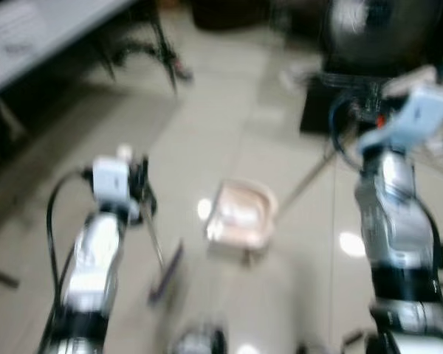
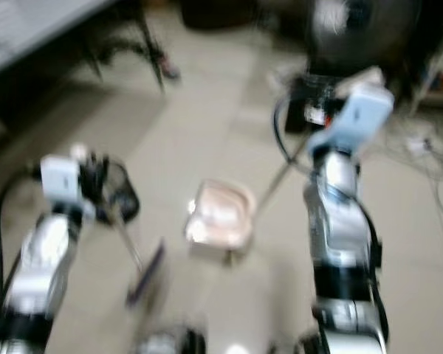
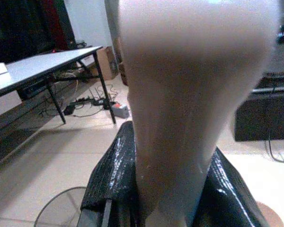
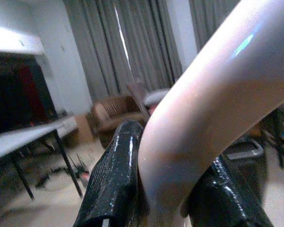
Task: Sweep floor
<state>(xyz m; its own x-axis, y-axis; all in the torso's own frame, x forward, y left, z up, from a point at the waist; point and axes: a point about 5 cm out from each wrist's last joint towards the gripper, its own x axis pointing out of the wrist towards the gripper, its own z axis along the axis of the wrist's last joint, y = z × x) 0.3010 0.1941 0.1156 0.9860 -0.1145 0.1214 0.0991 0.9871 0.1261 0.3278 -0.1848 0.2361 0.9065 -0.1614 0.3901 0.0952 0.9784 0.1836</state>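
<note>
Pink dustpan (image 1: 241, 216) is lying on the pale tile floor (image 1: 207, 125) between both arms, blurred.

Right gripper (image 4: 170, 189) is clenching the dustpan's curved pinkish handle (image 4: 213, 104); left gripper (image 3: 168, 189) is clenching the broom's pale stick (image 3: 189, 94), whose dark head (image 1: 166, 274) is touching the floor just beside the dustpan. A table (image 1: 37, 33) is bordering the far left, with bare floor ahead.

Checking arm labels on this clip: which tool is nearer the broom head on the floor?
Left. The left tool grips the broom's handle well above the broom head. The right tool is across the dustpan, holding its long handle.
</note>
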